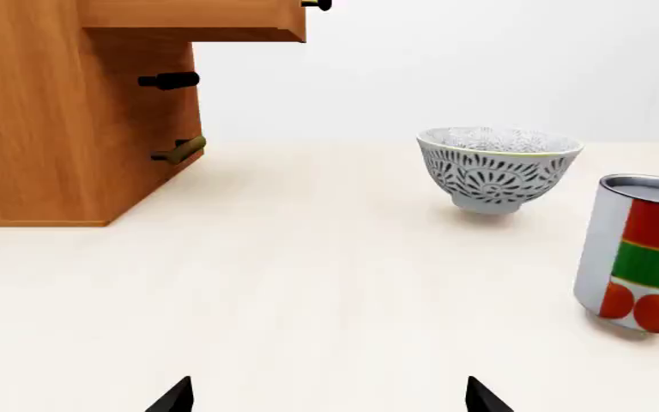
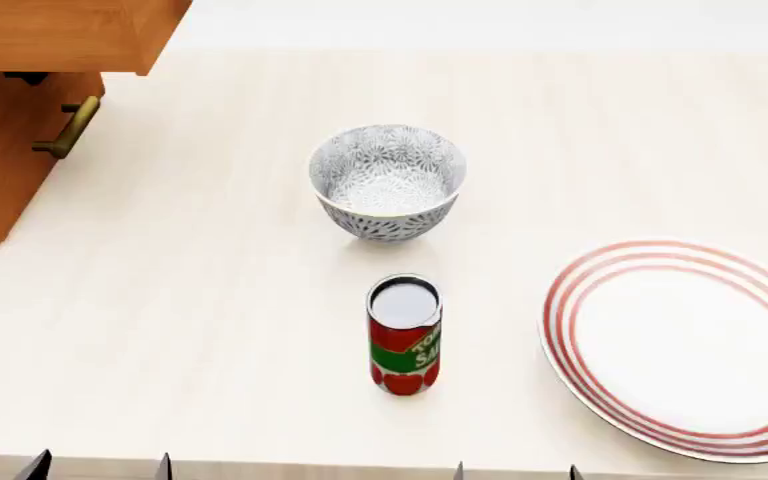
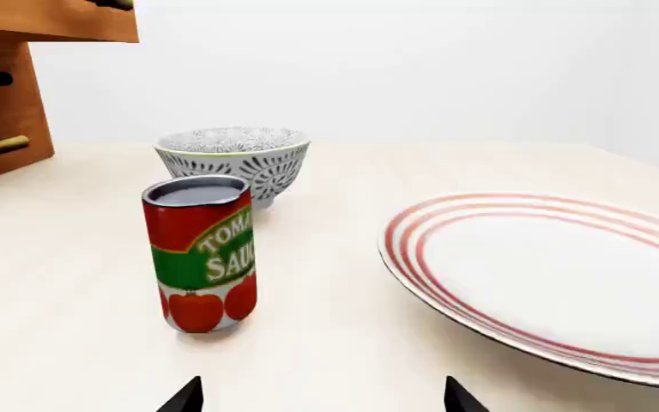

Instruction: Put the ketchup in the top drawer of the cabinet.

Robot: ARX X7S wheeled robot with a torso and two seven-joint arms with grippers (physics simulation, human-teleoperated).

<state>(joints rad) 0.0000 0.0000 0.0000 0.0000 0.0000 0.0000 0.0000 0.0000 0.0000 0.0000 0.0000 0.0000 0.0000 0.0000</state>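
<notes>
Both grippers' jaws sit spread and empty, left gripper and right gripper at bottom frame. Can stands upright centre frame; top drawer, upper left, juts open to receive it.

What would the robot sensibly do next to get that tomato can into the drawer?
Probably reach the right hand forward and slightly left toward the ketchup. The can stands upright and untouched on the table, nearer that hand than the left hand; both are open and empty. The top drawer already sticks out, so grasping comes first.
</notes>
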